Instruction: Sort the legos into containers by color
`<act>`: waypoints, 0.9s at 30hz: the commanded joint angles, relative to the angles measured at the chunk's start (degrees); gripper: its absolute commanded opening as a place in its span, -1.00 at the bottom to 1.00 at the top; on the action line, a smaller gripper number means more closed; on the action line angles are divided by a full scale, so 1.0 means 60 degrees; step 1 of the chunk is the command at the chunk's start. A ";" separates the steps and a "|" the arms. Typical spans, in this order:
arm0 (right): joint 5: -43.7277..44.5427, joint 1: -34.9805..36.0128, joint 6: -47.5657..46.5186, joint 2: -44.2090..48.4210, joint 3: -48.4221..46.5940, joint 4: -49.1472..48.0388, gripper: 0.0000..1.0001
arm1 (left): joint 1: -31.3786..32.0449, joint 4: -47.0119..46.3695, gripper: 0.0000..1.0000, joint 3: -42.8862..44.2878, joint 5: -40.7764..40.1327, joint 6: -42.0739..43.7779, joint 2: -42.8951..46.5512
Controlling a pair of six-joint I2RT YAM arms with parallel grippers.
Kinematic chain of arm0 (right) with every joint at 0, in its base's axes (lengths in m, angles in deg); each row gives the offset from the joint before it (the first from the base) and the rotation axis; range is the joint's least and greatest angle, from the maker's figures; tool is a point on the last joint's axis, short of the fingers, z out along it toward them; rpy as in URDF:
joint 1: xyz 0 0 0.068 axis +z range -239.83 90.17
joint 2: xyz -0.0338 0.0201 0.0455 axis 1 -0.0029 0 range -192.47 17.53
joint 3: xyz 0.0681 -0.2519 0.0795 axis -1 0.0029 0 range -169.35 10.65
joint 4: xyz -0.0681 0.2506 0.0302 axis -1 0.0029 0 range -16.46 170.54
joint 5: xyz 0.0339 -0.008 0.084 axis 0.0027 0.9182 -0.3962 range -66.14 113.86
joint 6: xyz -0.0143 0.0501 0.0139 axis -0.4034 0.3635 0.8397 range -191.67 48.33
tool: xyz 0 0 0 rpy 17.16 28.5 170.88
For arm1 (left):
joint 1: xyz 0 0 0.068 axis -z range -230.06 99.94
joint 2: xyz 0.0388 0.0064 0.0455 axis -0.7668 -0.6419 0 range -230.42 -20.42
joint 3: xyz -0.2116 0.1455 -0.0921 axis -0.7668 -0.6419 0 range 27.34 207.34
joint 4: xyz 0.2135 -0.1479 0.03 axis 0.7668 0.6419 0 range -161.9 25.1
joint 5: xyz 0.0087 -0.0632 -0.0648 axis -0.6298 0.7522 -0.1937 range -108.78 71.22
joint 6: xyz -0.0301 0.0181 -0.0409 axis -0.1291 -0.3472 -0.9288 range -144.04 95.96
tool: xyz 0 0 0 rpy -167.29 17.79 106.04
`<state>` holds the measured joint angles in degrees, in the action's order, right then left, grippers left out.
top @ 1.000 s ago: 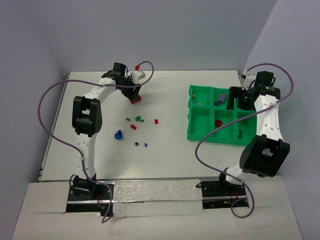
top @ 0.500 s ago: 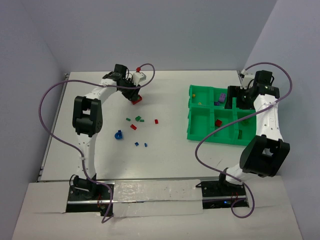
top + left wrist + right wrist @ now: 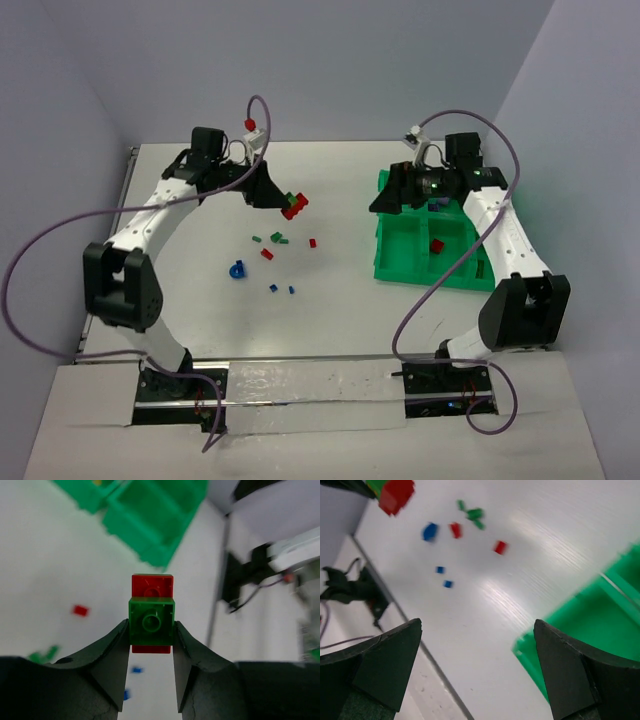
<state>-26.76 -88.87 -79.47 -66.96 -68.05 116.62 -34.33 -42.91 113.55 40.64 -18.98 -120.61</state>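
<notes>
Two joined legos, a green brick (image 3: 151, 621) stacked on a red brick (image 3: 152, 585), hang above the table between the pads of my left gripper (image 3: 151, 630), which is shut on them. From above, that stack (image 3: 294, 205) is in the air, left of the containers. These are the compartments of a bright green tray (image 3: 400, 238). My right gripper (image 3: 477, 625) stands wide open and holds nothing. It hovers over the tray's left edge (image 3: 600, 615), facing the table. Small loose legos lie below: green (image 3: 277, 237), red (image 3: 312, 242) and blue (image 3: 273, 288).
A blue ring-shaped piece (image 3: 237, 269) lies left of the loose bricks. A red brick (image 3: 437, 245) sits in a middle tray compartment. Purple cables loop off both arms. Grey walls close in the table at the back and sides.
The left gripper has closed on the red-and-green stack, lifted it off the table and carried it right. The right arm has swung left, from over the tray's far compartments to its left edge.
</notes>
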 commanded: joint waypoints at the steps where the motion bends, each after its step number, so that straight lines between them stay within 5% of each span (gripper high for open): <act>1: -0.2440 0.0936 0.1398 -0.0008 0.0021 -0.1945 1.00 | 0.0029 -0.4115 -1.00 -0.1810 0.2453 -0.4470 0.1545; 5: -0.2968 0.1800 0.1859 -0.0242 -0.0273 -0.2469 1.00 | 0.0108 -0.6833 -1.00 -0.2970 0.2364 -0.6657 0.2385; 23: -0.3213 0.3912 0.2223 -0.1552 -0.1594 -0.2375 0.98 | 0.0660 -0.6754 -1.00 -0.3236 0.2199 -0.6779 0.2727; 27: -0.3389 0.3962 0.2304 -0.1587 -0.1638 -0.2603 0.83 | 0.0766 -0.6910 -1.00 -0.3328 0.2220 -0.6920 0.2746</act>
<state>-44.77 -65.69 -66.52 -76.47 -74.98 103.54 -30.43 -80.43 93.82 52.31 -59.01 -106.66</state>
